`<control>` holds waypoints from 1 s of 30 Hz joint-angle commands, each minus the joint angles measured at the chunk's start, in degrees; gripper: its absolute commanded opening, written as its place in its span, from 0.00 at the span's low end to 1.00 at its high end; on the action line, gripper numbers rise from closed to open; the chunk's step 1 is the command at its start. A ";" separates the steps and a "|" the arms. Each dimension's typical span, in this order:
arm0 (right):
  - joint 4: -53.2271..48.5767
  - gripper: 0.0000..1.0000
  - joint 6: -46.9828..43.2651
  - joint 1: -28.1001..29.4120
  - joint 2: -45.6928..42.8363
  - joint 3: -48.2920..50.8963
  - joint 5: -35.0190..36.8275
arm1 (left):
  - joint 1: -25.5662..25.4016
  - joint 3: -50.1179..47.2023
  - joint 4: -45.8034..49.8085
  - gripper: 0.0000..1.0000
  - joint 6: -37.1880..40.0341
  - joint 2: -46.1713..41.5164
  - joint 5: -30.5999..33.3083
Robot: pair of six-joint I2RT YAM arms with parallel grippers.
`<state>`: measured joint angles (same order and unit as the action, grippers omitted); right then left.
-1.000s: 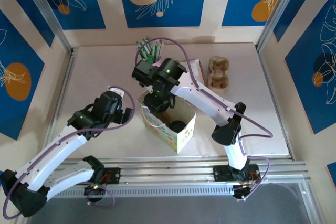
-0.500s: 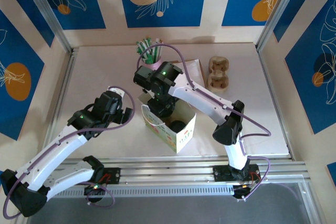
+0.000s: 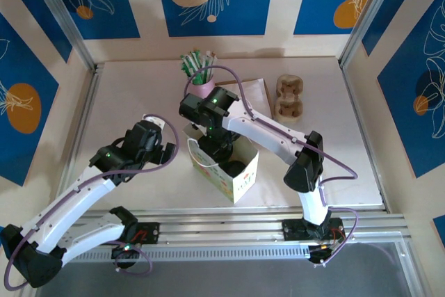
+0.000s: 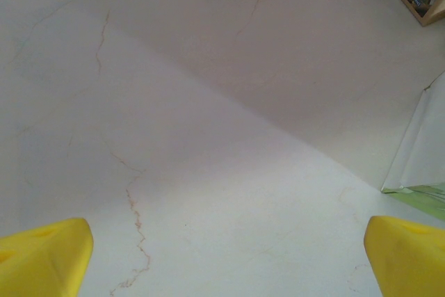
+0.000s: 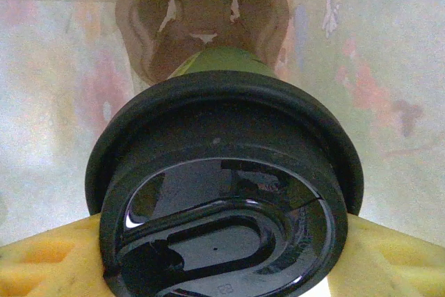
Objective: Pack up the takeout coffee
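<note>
**A:** Yellow fingers (image 4: 43,259) of the left gripper (image 3: 160,149) are standing spread wide with nothing between them, hovering over the bare table (image 3: 132,95) just left of the paper bag (image 3: 240,179). Why is it waiting there?

**B:** My reading is that it is keeping clear of the bag's mouth while being near enough to steady the bag.

**A:** Moving right, where is the coffee cup (image 5: 222,62)?

**B:** The right gripper (image 3: 217,145) is reaching down into the bag. Its pads are pinching the cup from both sides just under the black lid (image 5: 222,193). The cup is hanging upright inside, over a brown pulp holder (image 5: 201,5) on the bag floor. I cannot tell if they are touching.

**A:** Why is it gripping under the rim?

**B:** Probably the lid's lip is acting as a stop, and the drink is riding level.

**A:** Farther right?

**B:** A second pulp holder (image 3: 290,97) is lying on the table, well apart from the bag.
</note>
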<state>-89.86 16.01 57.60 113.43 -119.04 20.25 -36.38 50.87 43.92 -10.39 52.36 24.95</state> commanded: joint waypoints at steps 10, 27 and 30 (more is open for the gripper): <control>2.92 0.68 1.59 -0.35 -3.19 3.76 -1.88 | 0.61 -0.50 0.12 1.00 0.81 0.02 0.63; 6.30 0.68 1.80 -0.71 -5.04 8.12 -1.39 | 0.64 -0.44 0.11 1.00 0.82 -0.09 0.69; 7.07 0.68 1.65 -0.80 -5.42 8.81 -1.03 | 0.61 -0.47 0.11 1.00 0.81 -0.07 0.64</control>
<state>-83.18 17.08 57.21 110.74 -111.15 19.49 -36.38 50.87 43.92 -10.37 52.36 24.95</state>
